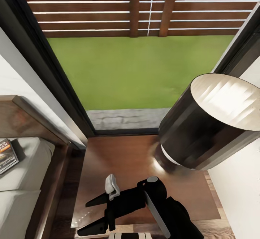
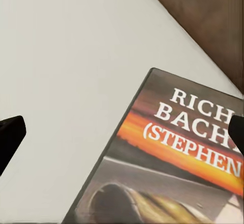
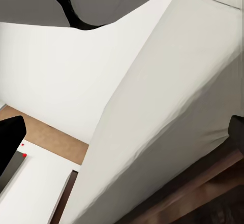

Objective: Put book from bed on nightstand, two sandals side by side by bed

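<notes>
The book [image 2: 178, 153], dark-covered with white "RICHARD BACHMAN" lettering and an orange band, lies flat on the bed's pale mattress [image 2: 66, 56]. My left gripper [image 2: 123, 135] hovers just over it, open, with one black fingertip on each side of the book's edge. In the head view the book [image 1: 7, 156] sits at the far left on the bed [image 1: 25, 170], near the headboard [image 1: 18, 116]. The nightstand [image 1: 119, 159] stands below the window. My right gripper [image 1: 92, 213] is open over its near edge, pointing toward the bed. The sandals are out of view.
A black-shaded lamp [image 1: 209, 123] takes up the nightstand's right half. Behind it a dark-framed window [image 1: 137, 69] looks onto grass and a wooden fence. A white wall [image 1: 238, 188] closes the right side. The right wrist view faces a pale mattress side [image 3: 168, 117] above dark wood.
</notes>
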Robot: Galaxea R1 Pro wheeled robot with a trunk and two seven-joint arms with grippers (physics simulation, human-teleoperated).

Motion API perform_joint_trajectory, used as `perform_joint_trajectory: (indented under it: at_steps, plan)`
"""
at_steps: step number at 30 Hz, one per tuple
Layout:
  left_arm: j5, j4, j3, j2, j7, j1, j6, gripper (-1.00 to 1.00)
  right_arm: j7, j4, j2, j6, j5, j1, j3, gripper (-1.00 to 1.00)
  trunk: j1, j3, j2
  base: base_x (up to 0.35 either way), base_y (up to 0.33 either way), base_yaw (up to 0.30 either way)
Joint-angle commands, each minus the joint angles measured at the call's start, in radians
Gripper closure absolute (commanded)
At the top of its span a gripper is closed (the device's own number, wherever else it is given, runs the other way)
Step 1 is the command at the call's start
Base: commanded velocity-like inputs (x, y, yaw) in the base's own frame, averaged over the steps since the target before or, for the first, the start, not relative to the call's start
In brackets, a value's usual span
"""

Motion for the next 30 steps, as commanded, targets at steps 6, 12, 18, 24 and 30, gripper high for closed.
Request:
perform_joint_trajectory:
  at_steps: [6, 12, 18, 24, 30]
  plan:
    - [0.01, 0.001, -0.002, 0.0, 0.002, 0.0, -0.005, -1.0, 0.0, 0.0, 0.0, 0.007, -0.006, -0.001, 0.001, -1.0, 0.0, 0.0, 0.0, 0.0, 0.0, -0.022]
    - [0.01, 0.001, -0.002, 0.0, 0.002, 0.0, -0.005, -1.0, 0.0, 0.0, 0.0, 0.007, -0.005, -0.001, 0.001, -1.0, 0.0, 0.0, 0.0, 0.0, 0.0, -0.002]
    - [0.011, 0.001, -0.002, -0.001, 0.002, 0.0, -0.005, -1.0, 0.0, 0.0, 0.0, 0.007, -0.006, -0.001, 0.001, -1.0, 0.0, 0.0, 0.0, 0.0, 0.0, -0.016]
    - [0.01, 0.001, -0.002, -0.001, 0.002, 0.0, -0.005, -1.0, 0.001, 0.0, 0.0, 0.007, -0.007, -0.001, 0.001, -1.0, 0.0, 0.002, 0.0, 0.0, 0.0, -0.138]
    - [0.011, 0.001, -0.002, -0.001, 0.001, 0.0, -0.005, -1.0, 0.001, 0.0, 0.0, 0.007, -0.007, -0.001, 0.001, -1.0, 0.0, 0.002, 0.0, 0.0, 0.0, -0.022]
